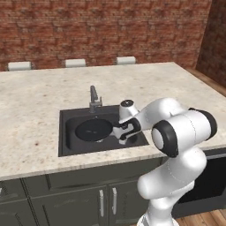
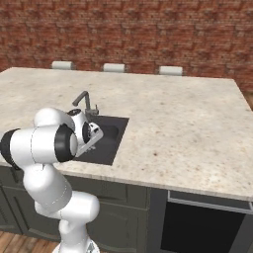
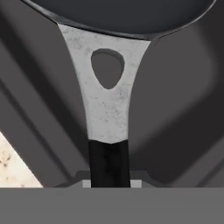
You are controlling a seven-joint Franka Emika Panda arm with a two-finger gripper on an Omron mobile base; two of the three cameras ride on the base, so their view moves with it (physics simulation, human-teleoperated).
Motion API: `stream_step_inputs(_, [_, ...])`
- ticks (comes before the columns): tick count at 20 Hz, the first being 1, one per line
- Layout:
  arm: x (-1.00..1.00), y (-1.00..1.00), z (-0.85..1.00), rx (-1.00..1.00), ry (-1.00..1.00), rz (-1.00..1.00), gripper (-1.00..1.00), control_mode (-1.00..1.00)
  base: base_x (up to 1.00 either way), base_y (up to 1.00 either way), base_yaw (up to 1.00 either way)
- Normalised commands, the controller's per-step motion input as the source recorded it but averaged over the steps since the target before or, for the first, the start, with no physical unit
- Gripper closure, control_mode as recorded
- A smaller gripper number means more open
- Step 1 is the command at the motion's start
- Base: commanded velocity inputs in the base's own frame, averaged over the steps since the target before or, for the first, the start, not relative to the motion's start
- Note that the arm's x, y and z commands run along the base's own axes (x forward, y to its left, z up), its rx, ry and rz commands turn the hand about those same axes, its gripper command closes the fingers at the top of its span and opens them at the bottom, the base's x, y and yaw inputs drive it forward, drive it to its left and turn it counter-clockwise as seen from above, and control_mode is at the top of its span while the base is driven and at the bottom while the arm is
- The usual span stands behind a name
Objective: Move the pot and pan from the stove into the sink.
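Black pan (image 1: 93, 129) sits in the sink (image 1: 64, 132), handle clamped by jaws.

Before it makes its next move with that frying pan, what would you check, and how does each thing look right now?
1. Gripper shut on the pan's handle: ok; the handle runs straight into the hand.
2. Pan inside the sink: ok.
3. Pan resting on the basin floor, safe to release: cannot tell.
4. Faucet clear of the arm: ok, it stands behind the basin.
5. Pot already in the sink: not ok; I see just the pan in there.
6. Room left beside the pan for the pot: cannot tell.
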Motion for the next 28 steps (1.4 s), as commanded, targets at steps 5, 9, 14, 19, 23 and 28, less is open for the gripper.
stream_step_inputs(5, [0.09, 0.0, -0.22, -0.03, -0.04, 0.0, 1.0, -1.0, 0.0, 0.0, 0.0])
stream_step_inputs(9, [0.08, 0.0, -0.19, 0.0, -0.07, 0.0, 1.0, -1.0, 0.0, 0.0, 0.0])
stream_step_inputs(14, [0.12, 0.0, -0.27, 0.0, -0.04, 0.0, 1.0, -1.0, 0.0, 0.0, 0.0])
stream_step_inputs(19, [0.02, 0.0, -0.05, 0.0, -0.01, 0.01, 1.0, -1.0, 0.0, 0.0, 0.0])
stream_step_inputs(23, [0.0, 0.0, 0.0, 0.0, 0.0, 0.0, 1.0, -1.0, 0.0, 0.0, 0.0])
stream_step_inputs(28, [0.11, 0.0, -0.22, 0.0, -0.03, 0.0, 1.0, -1.0, 0.0, 0.0, 0.0])
